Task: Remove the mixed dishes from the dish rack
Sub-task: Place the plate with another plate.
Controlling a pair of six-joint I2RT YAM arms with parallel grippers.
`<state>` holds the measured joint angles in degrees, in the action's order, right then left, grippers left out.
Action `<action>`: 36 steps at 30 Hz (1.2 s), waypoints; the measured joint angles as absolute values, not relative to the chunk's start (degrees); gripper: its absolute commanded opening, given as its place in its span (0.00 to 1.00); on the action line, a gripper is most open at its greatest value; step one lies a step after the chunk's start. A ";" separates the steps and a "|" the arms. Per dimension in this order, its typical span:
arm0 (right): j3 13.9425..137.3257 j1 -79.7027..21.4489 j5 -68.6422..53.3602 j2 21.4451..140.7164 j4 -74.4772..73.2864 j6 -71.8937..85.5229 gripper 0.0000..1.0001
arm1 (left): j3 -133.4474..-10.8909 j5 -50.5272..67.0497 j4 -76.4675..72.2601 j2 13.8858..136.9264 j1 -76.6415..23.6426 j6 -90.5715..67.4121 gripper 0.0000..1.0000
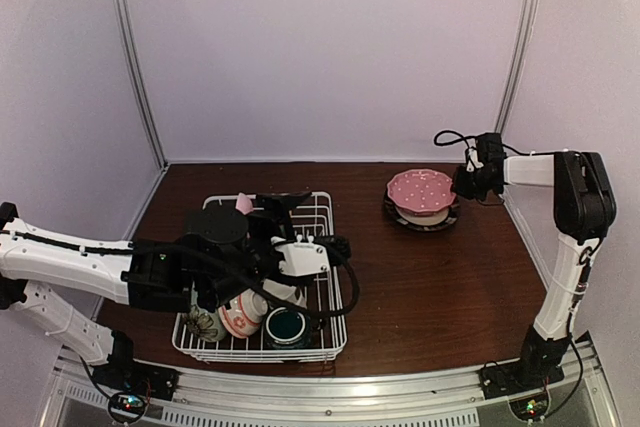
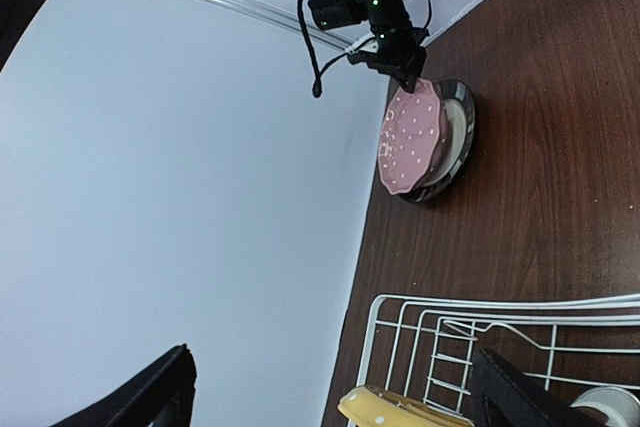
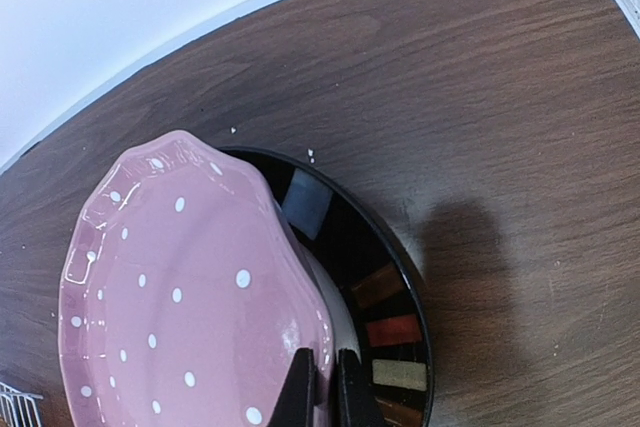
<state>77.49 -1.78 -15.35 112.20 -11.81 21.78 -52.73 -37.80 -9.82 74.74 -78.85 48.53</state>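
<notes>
We see our left claw [image 2: 335, 357] spread wide over the dish rack [image 1: 326, 199], whose long side runs away from us; the arm hides most of the dishes beneath. Well right of it, the right claw [image 1: 468, 182] pinches the rim of the face-up pink polka-dot plate [image 1: 420, 187], which covers a pale dish [image 1: 425, 213] on a black plate [image 3: 345, 237]

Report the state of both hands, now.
Left hand: open, holding nothing.
Right hand: closed on the rim of the pink polka-dot ceramic plate.
</notes>
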 measured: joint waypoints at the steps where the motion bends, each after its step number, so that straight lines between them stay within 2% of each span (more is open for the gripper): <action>1: 77.47 -1.78 -15.35 112.20 -11.49 21.56 0.03 | -52.73 -37.85 -9.82 74.74 -78.85 48.53 0.97; 10: 76.36 -1.78 -15.38 113.56 -8.95 20.71 0.04 | -52.75 -38.46 -9.82 74.74 -78.85 48.53 0.97; 14: 75.70 -1.78 -15.92 114.21 -7.66 20.80 0.12 | -52.93 -38.59 -9.82 74.74 -78.85 48.51 0.97; 21: 75.53 -1.74 -15.77 114.21 -6.28 20.88 0.33 | -52.95 -38.65 -9.82 74.72 -78.85 48.49 0.97; 32: 75.50 -1.74 -15.07 113.99 -6.15 20.99 0.48 | -53.65 -39.68 -9.67 74.72 -78.85 47.66 0.98; 36: 75.50 -1.74 -14.68 112.71 -7.16 20.86 0.61 | -54.96 -40.69 -9.52 74.65 -78.85 45.93 0.97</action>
<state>75.50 -1.74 -14.68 112.71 -7.16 20.86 -54.96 -40.69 -9.52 74.65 -78.85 45.93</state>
